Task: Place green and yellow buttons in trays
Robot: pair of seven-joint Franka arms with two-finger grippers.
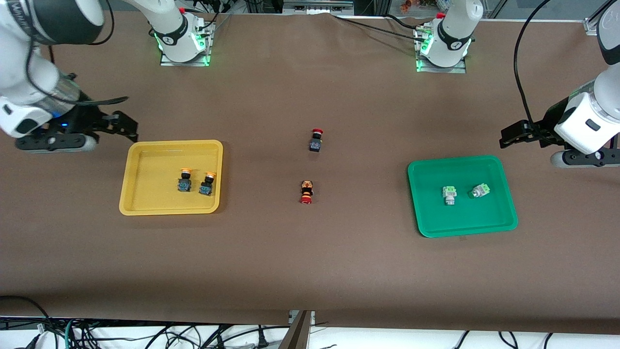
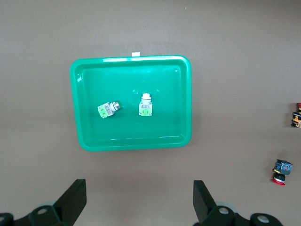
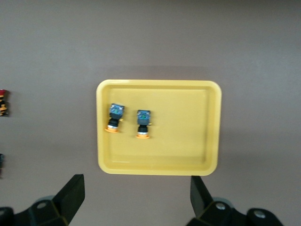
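Two orange-yellow round-capped buttons [image 1: 184, 179] [image 1: 208, 183] lie side by side in the yellow tray [image 1: 150, 169]. The right wrist view shows them [image 3: 114, 117] [image 3: 143, 123] in that tray [image 3: 188, 136]. Two pale green round-capped buttons [image 1: 450, 195] [image 1: 479, 190] lie in the green tray [image 1: 460, 215]. The left wrist view shows them [image 2: 146, 104] [image 2: 107, 109] in that tray [image 2: 169, 122]. My right gripper [image 1: 123, 125] [image 3: 136, 183] is open and empty, over the table just off the yellow tray's rim. My left gripper [image 1: 513, 134] [image 2: 139, 188] is open and empty, over the table just off the green tray's rim.
Two red-capped black switches [image 1: 316, 140] [image 1: 306, 192] lie on the brown table midway between the trays. They also show at the edge of the left wrist view [image 2: 281, 170] [image 2: 297, 117]. Both arm bases stand along the table's edge farthest from the front camera.
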